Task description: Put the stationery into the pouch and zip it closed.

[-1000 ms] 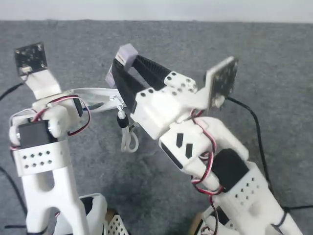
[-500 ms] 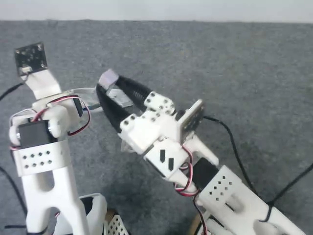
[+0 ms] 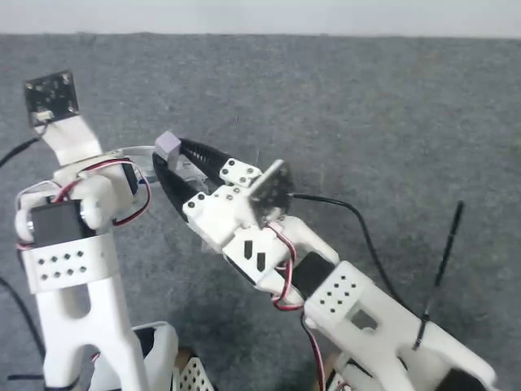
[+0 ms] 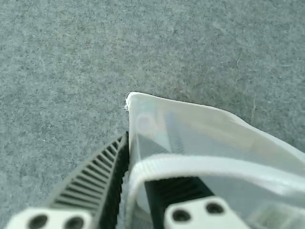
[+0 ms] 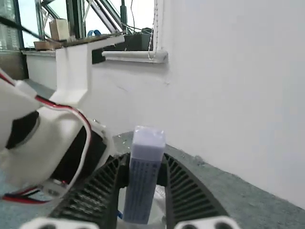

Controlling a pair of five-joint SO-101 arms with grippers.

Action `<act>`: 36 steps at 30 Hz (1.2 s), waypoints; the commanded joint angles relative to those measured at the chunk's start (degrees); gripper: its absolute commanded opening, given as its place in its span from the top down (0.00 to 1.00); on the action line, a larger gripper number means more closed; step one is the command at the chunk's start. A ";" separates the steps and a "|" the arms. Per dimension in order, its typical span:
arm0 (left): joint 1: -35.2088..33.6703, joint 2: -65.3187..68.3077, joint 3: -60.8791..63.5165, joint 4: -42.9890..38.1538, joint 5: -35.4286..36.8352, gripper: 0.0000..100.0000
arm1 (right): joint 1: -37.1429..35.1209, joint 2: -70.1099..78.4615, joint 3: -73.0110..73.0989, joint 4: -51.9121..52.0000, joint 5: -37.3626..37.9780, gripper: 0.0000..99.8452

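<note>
The stationery block stood upright between the fingers of the right gripper, which pointed leftward over the table from its right side. Just below the block was the pouch, one edge pinched in the left gripper above the table.

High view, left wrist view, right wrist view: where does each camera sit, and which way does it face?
High view: fixed above, behind the arms, looking down over the table; both arms show.
Left wrist view: on the left wrist, facing down at the table; left hand clamps the pouch.
Right wrist view: on the right wrist, facing sideways to a white wall; right hand holds a lavender block.
Shared: high and right wrist views both show the block.
</note>
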 commanded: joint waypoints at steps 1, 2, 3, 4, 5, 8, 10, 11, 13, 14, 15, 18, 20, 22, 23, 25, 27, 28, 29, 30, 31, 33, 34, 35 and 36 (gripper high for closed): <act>0.35 -0.26 -0.13 -2.29 0.79 0.99 | -0.40 1.01 -1.85 -1.45 3.69 0.99; 0.35 -0.26 -0.13 -2.29 0.79 0.99 | -0.40 1.36 -1.85 -1.45 4.13 0.99; 0.26 -0.26 -0.13 -2.29 0.79 0.99 | -0.40 1.71 -1.85 -1.45 4.75 0.99; 0.26 -0.26 -0.13 -2.29 0.79 0.99 | -0.40 1.98 -1.85 -1.27 5.36 0.99; 0.26 -0.26 -0.13 -2.29 0.79 0.99 | -0.40 2.07 -1.76 -1.19 6.24 0.99; 0.26 -0.26 -0.13 -2.29 0.79 0.99 | -0.40 2.24 -1.41 -1.01 8.35 0.99; 0.26 -0.26 -0.13 -2.29 0.79 0.99 | -0.40 2.07 -1.05 -1.01 9.58 0.99; 0.26 -0.26 -0.13 -2.29 0.79 0.99 | -0.40 2.07 -1.05 -1.01 9.76 0.98; 0.26 -0.26 -0.13 -2.29 0.79 0.99 | -0.40 2.07 -0.35 -1.01 9.67 0.91; 0.26 -0.26 -0.13 -2.29 0.79 0.99 | -0.40 1.98 0.18 -1.01 9.67 0.87; 0.26 -0.26 -0.13 -2.29 0.79 0.99 | -0.40 1.80 0.70 -1.01 9.67 0.83; 0.26 -0.26 -0.13 -2.29 0.79 0.99 | -0.40 1.63 1.49 -0.92 9.67 0.81; 0.26 -0.26 -0.13 -2.29 0.79 0.99 | -0.40 1.63 1.58 -0.92 9.67 0.83; 0.26 -0.26 -0.13 -2.29 0.79 0.99 | -0.40 1.54 1.67 -0.92 9.67 0.85; 0.26 -0.26 -0.13 -2.29 0.79 0.99 | -0.40 1.54 1.67 -0.92 9.67 0.86; 0.26 -0.26 -0.13 -2.29 0.79 0.99 | -0.40 1.54 1.67 -0.92 9.49 0.86; 0.26 -0.26 -0.13 -2.29 0.79 0.99 | -0.40 1.54 1.67 -0.92 9.49 0.86; 0.26 -0.26 -0.13 -2.29 0.79 0.99 | -0.40 1.45 1.67 -0.92 9.58 0.86; 0.26 -0.26 -0.13 -2.29 0.79 0.99 | -0.40 1.01 1.76 -0.92 9.58 0.86; 0.26 -0.26 -0.13 -2.29 0.79 0.99 | -0.40 0.22 1.93 -0.92 9.49 0.86; 0.26 -0.26 -0.13 -2.29 0.79 0.99 | -0.40 -0.92 2.46 -0.92 9.41 0.86; 0.26 -0.26 -0.13 -2.29 0.79 0.99 | -0.48 -3.91 3.52 -0.92 9.32 0.86; 0.26 -0.26 -0.13 -2.29 0.79 0.99 | -0.75 -5.67 4.04 -0.48 9.32 0.86; 0.26 -0.26 -0.13 -2.29 0.79 0.99 | -1.19 -7.25 4.22 0.92 9.32 0.86; 0.26 -0.26 -0.13 -2.29 0.79 0.99 | -1.63 -8.66 4.22 3.03 9.23 0.86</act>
